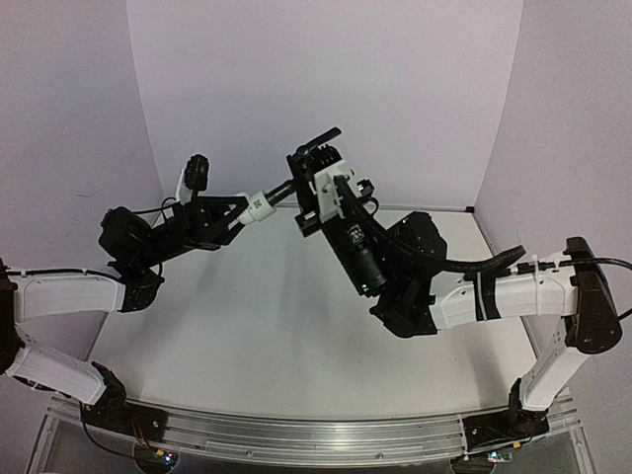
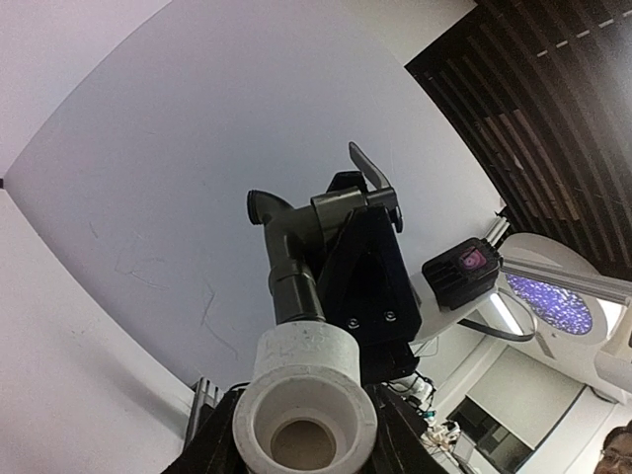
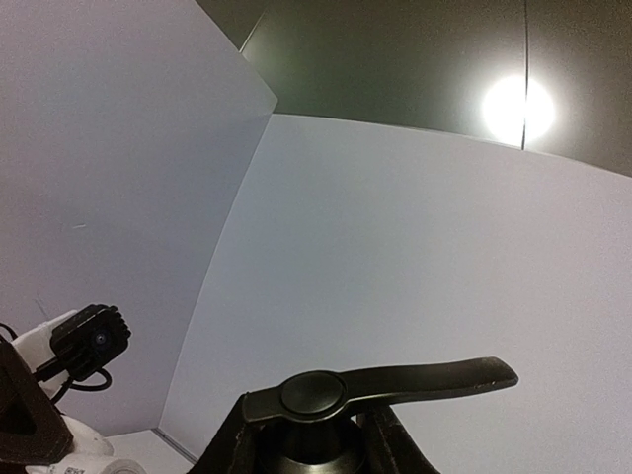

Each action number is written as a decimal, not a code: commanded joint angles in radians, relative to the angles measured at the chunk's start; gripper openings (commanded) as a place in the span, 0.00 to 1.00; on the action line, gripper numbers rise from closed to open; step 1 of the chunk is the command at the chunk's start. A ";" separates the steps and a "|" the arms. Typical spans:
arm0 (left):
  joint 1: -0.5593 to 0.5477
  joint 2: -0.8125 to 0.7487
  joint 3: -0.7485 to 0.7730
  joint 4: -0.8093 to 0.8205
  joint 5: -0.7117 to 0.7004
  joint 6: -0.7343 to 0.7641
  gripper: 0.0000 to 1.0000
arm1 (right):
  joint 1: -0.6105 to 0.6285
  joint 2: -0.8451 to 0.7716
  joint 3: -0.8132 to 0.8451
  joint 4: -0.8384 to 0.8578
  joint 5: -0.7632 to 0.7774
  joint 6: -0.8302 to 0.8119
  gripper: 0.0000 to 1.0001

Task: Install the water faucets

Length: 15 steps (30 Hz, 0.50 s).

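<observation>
Tap [image 1: 318,146]: black, T-shaped, flat lever on top; in mid-air over far desk [image 1: 276,326].
Fitting [image 1: 259,205]: stubby white hollow cylinder on tap's end.
My left fingers [image 1: 222,215]: clenched on fitting.
My right fingers [image 3: 229,449]: grasping tap.

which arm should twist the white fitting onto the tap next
Left, probably: the left gripper is shut on the white fitting, in line with the black tap, so a wrist roll could turn it. The right gripper clamps the tap's body, steadying it.
</observation>
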<state>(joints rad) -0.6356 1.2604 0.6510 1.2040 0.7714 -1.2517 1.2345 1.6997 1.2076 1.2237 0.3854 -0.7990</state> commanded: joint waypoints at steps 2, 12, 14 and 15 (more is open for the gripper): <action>-0.004 -0.091 0.069 -0.142 -0.060 0.167 0.00 | 0.022 0.005 0.045 -0.220 -0.043 0.063 0.00; -0.004 -0.141 0.093 -0.367 -0.119 0.236 0.00 | 0.029 0.040 0.046 -0.235 -0.009 -0.008 0.00; -0.004 -0.156 0.092 -0.411 -0.150 0.255 0.00 | 0.030 0.051 0.057 -0.242 -0.001 0.007 0.00; -0.004 -0.163 0.092 -0.432 -0.163 0.269 0.00 | 0.030 0.055 0.064 -0.252 0.000 0.019 0.00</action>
<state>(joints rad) -0.6334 1.1397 0.6666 0.8226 0.7113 -1.0470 1.2301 1.7054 1.2417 1.0620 0.4518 -0.8074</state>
